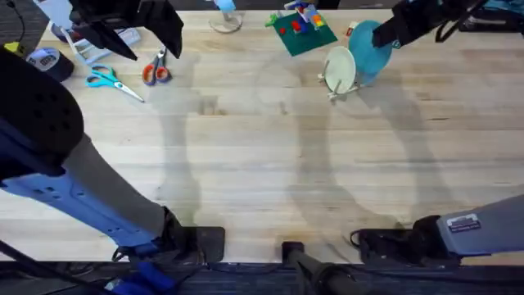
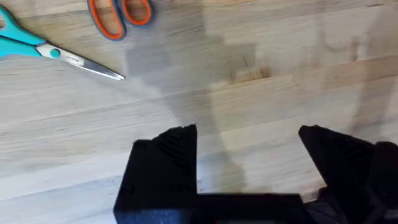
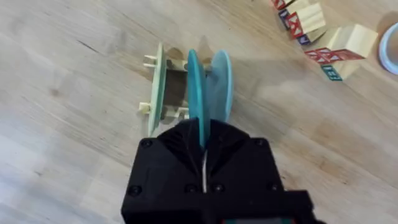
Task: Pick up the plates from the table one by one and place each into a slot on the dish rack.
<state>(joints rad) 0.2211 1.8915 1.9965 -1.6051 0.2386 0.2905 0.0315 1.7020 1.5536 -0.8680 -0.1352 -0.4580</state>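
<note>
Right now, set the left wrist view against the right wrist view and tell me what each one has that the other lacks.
Left wrist alone: teal scissors, orange scissor handles, and the left hand open over bare wood. Right wrist alone: the right hand shut on the teal plate, held edge-up at the dish rack, where the pale plate stands, plus wooden blocks. Both share the table.

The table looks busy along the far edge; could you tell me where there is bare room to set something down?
The table is bare across its middle and near side, between the scissors and the dish rack. Crowded: the far edge, around the green baseplate and teal plate.
</note>
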